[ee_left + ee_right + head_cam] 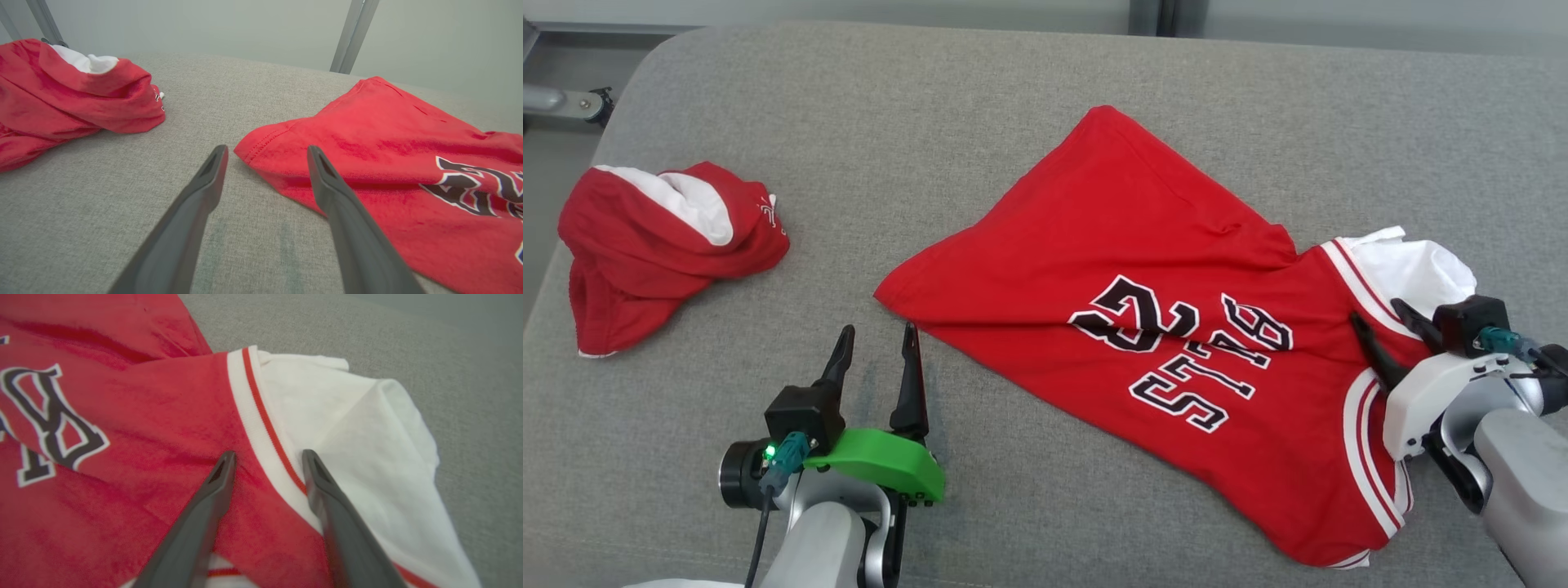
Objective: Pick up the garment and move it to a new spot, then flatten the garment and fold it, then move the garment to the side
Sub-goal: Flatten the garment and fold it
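2nd red garment [662,253], crumpled in a heap w/ white lining showing on top, lies at the left of the grey fabric-covered tabletop [1045,90], near its left edge; a bit of print at its right end, too small to read. Tabletop's far-left corner is rounded. Beyond that corner, a grey metal bar [556,101] w/ black end fitting. Past the far edge, right of centre, two grey upright posts [1158,16] side by side

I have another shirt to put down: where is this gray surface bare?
Bare: the gap between the bundle and the jersey, ahead of the left gripper, and the far strip behind both. Crowded: the right side, under the jersey and right gripper.
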Controlling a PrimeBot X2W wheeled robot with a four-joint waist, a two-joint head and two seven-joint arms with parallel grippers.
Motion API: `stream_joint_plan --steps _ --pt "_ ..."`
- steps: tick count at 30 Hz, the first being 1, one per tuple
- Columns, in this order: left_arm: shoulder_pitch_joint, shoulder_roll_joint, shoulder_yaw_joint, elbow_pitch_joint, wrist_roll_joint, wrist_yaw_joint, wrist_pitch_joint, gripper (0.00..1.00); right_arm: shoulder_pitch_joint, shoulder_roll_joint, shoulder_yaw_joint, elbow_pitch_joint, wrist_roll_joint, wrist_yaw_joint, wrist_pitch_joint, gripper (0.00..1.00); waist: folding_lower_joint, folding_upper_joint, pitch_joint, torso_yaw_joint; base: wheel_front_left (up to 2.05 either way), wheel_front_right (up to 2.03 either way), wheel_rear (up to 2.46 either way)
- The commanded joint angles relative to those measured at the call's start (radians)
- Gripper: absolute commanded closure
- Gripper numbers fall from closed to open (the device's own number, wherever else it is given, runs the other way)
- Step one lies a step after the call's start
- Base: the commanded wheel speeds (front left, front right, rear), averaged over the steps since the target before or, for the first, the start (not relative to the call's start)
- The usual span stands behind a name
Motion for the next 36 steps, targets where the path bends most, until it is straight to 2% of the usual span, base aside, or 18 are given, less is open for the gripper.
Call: stream_joint_plan --steps 1,6,12,20,21,22,23,25,29,31,36 --pt "-0.017 0.002 -0.009 -0.023 -0.002 0.001 0.001 0.0 -0.032 -0.025 0.013 0.027 0.015 -0.002 0.001 1.0 0.0 0.0 0.032 0.026 0.0 0.0 0.0" --pt "-0.027 0.001 -0.031 -0.054 -0.013 0.006 0.001 0.0 -0.101 -0.068 0.006 0.045 0.006 -0.002 -0.025 1.0 0.0 0.0 0.061 0.048 0.0 0.0 0.0" --pt "-0.053 0.002 -0.091 -0.085 -0.037 0.014 0.001 0.0 -0.277 -0.135 0.01 0.082 -0.068 -0.002 -0.039 1.0 0.0 0.0 0.109 0.101 0.0 0.0 0.0" --pt "-0.093 0.001 -0.209 -0.086 -0.085 0.024 0.001 0.0 -0.521 -0.174 -0.046 0.27 -0.174 -0.002 -0.004 1.0 0.0 0.0 0.168 0.195 0.0 0.0 0.0" --pt "-0.095 0.001 -0.223 -0.084 -0.091 0.025 0.001 0.0 -0.54 -0.169 -0.06 0.298 -0.184 -0.002 0.001 0.69 0.0 0.0 0.17 0.198 0.0 0.0 0.0" --pt "-0.097 0.001 -0.234 -0.082 -0.096 0.029 0.001 0.0 -0.556 -0.162 -0.073 0.321 -0.194 -0.002 -0.001 0.03 0.0 0.0 0.171 0.198 0.0 0.0 0.0" --pt "-0.1 0.001 -0.24 -0.083 -0.102 0.033 0.001 0.0 -0.571 -0.153 -0.088 0.334 -0.197 -0.002 -0.011 0.0 0.0 0.0 0.17 0.195 0.0 0.0 0.0" --pt "-0.1 0.001 -0.248 -0.076 -0.11 0.038 0.001 0.0 -0.573 -0.123 -0.101 0.347 -0.203 -0.001 -0.027 0.0 0.0 0.0 0.162 0.178 0.0 0.0 0.0" --pt "-0.089 0.002 -0.231 -0.052 -0.105 0.038 0.001 0.0 -0.51 -0.067 -0.107 0.305 -0.176 -0.001 -0.047 0.0 0.0 0.0 0.121 0.111 0.0 0.0 0.0" --pt "-0.077 0.002 -0.217 -0.039 -0.096 0.034 0.001 0.0 -0.472 -0.052 -0.126 0.223 -0.145 -0.001 -0.048 0.0 0.0 0.0 0.094 0.071 0.0 0.0 0.0" --pt "-0.048 0.003 -0.165 -0.004 -0.07 0.014 0.001 0.0 -0.263 -0.024 -0.182 0.006 -0.07 -0.001 -0.048 0.0 0.0 0.0 0.015 -0.033 0.0 0.0 0.0"
